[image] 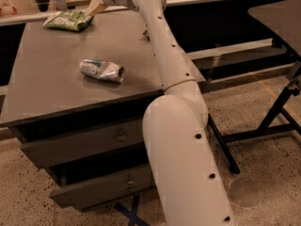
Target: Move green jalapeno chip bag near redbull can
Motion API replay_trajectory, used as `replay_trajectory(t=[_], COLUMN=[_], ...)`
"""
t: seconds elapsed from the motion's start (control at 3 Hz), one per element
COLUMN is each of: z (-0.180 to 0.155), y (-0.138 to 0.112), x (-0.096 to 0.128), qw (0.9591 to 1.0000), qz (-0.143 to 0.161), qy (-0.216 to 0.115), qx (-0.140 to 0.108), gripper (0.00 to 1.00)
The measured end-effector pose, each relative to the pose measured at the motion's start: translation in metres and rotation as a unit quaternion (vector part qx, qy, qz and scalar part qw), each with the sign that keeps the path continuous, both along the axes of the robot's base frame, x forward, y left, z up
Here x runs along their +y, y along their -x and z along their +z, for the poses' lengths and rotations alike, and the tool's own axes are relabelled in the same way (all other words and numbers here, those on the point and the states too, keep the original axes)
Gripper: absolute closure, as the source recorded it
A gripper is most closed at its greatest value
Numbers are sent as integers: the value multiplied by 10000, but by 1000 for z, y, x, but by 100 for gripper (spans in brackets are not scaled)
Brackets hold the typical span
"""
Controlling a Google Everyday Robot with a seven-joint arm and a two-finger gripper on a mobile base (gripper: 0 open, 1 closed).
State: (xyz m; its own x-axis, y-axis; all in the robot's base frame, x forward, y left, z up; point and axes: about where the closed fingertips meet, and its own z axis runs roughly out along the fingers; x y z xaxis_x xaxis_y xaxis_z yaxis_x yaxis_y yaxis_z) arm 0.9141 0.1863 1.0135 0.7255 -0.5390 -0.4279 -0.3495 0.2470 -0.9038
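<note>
Green jalapeno chip bag (68, 20) lies flat on the desk (44, 86), well beyond the redbull can (102, 70) toward the far edge and a little to the can's left. A broad stretch of bare desk top separates the two.

Progress: I judge the move has not begun. The bag is not lifted, and the whole carry back toward the can is left to do.

Tool (95, 7): it is at the bag's right end, beyond the can and almost in line with it, well above the desk. I cannot tell whether it is touching the bag's corner or not. I cannot tell whether it is wide, narrow or already gripping. The white arm (162, 55) reaches across the desk to the can's right.

Orientation: the bag's long axis runs roughly left to right across the view, its right end tipped slightly farther from the can than its left. One short end points at the tool. The can lies on its side, crushed, with its long axis also about left to right, so the two are close to parallel.

Left to do, in my judgement: secure the bag at its near end, bring it toward the can, and set it down just beside the can without knocking it.
</note>
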Motion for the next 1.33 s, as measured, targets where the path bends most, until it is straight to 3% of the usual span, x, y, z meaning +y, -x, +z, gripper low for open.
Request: replay_trajectory(t=[0.33, 1.0, 1.33], z=[5, 1, -6], y=[26, 70, 73], x=[-1, 12, 19], qw=[9983, 9884, 9863], qz=[335, 724, 763], qy=[-105, -310, -310], qx=[469, 1301, 1429], gripper=[0, 0, 0])
